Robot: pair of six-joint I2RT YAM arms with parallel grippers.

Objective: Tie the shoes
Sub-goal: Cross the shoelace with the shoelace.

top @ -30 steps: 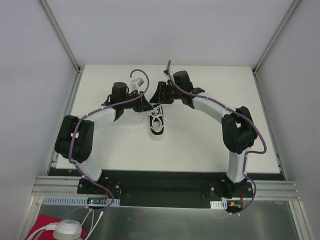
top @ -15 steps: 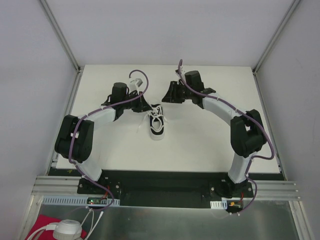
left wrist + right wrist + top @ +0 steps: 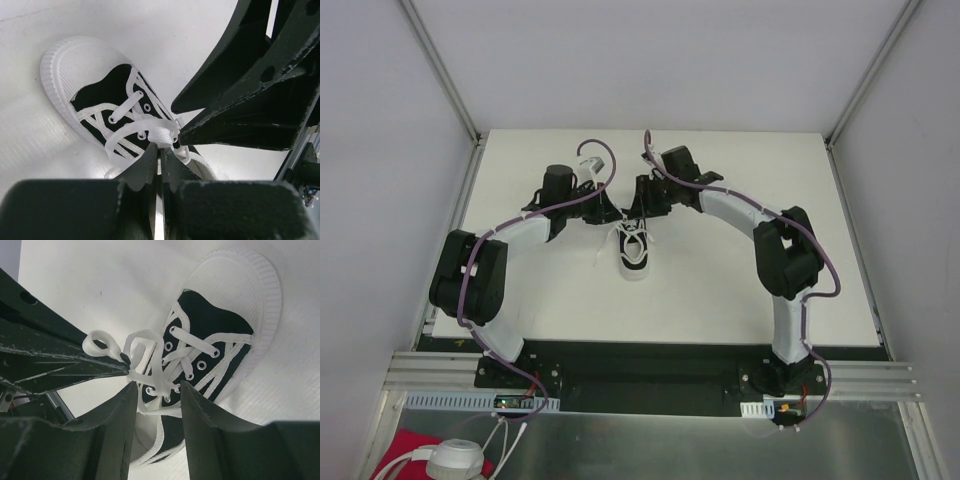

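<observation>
At the middle of the table [image 3: 740, 270], toe toward 12 o'clock, the black sneaker [image 3: 635, 250] is left unfinished: one lace loop [image 3: 100, 342] is clamped at its 12 o'clock end by the clenched left pincer [image 3: 161, 149], the right pincer [image 3: 157, 392] is held parted around the laces, and no bow is knotted yet.

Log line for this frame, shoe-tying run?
left gripper: shut on white lace | right gripper: open, jaws apart over sneaker | sneaker: sole down on white table
</observation>
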